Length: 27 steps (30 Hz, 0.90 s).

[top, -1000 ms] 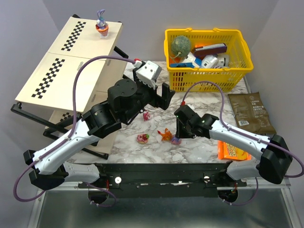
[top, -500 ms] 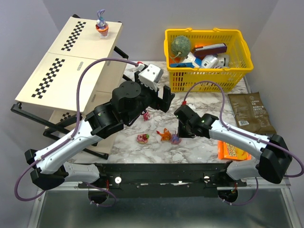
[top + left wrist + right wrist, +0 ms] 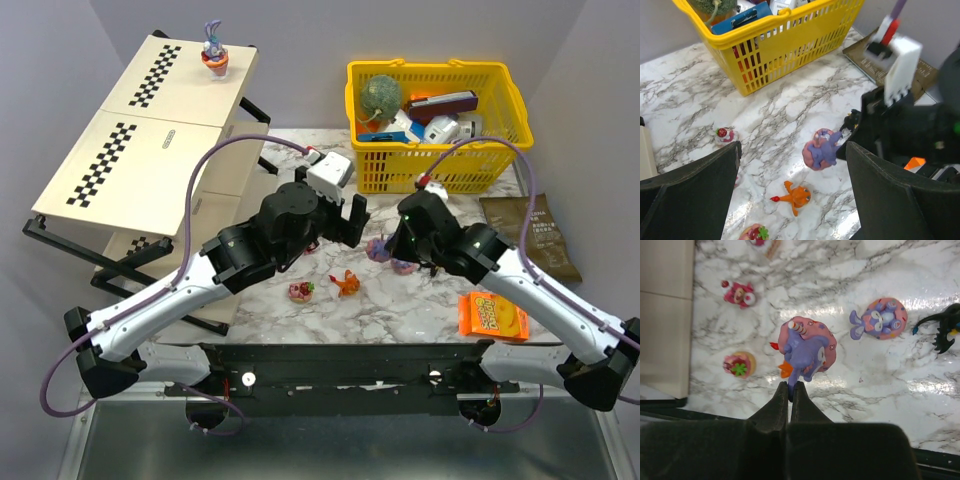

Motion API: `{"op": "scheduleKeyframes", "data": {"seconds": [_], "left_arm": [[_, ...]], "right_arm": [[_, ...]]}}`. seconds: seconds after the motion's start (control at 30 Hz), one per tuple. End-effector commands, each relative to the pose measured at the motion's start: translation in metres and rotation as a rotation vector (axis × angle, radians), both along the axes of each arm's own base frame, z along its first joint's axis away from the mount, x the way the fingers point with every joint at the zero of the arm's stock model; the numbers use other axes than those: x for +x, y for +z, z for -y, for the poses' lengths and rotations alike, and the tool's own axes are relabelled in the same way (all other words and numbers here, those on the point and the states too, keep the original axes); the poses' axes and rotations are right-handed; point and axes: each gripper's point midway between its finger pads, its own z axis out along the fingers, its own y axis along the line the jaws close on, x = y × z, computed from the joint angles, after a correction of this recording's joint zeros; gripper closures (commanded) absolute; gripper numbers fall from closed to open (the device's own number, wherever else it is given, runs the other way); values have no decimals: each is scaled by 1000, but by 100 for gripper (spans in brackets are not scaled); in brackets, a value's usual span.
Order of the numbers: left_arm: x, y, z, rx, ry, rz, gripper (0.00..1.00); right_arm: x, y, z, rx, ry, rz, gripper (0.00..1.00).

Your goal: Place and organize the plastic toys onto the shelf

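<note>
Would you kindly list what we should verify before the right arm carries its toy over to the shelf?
1. Grip: the right gripper is shut on the unicorn toy: ok.
2. Lift: the toy overlaps the orange toy in the right wrist view, so it seems raised: ok.
3. The left gripper is open and empty: ok.
4. Route: the left arm lies between the toy and the shelf: not ok.
5. Landing room: the top tier holds one figurine, and the rest is bare: ok.
</note>
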Motion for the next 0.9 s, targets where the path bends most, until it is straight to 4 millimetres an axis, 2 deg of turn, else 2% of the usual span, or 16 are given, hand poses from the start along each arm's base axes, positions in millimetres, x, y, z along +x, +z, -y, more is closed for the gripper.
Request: {"op": "scheduleKeyframes", "data": {"seconds": [0.0, 0.07, 0.1, 0.33, 0.4, 0.6, 0.87], "left_arm": [[2, -3, 11, -33, -19, 21, 6], [0, -5, 14, -45, -43, 36, 6], [-5, -6, 18, -47, -83, 46, 5], [-23, -3, 48, -110, -277, 140, 4], [-25, -6, 53, -101, -309, 148, 3], [-30, 0, 67, -124, -386, 219, 1], [-30, -13, 90, -53, -457, 255, 1]], "right_arm": [[7, 47, 19, 48, -93, 66, 99], [7, 62, 23, 73, -109, 86, 99], [9, 76, 23, 98, -115, 111, 99], [4, 120, 20, 208, -93, 149, 99], [1, 125, 20, 225, -83, 140, 99], [-6, 143, 18, 263, -60, 144, 99], [-12, 155, 14, 298, -23, 147, 99]]}}
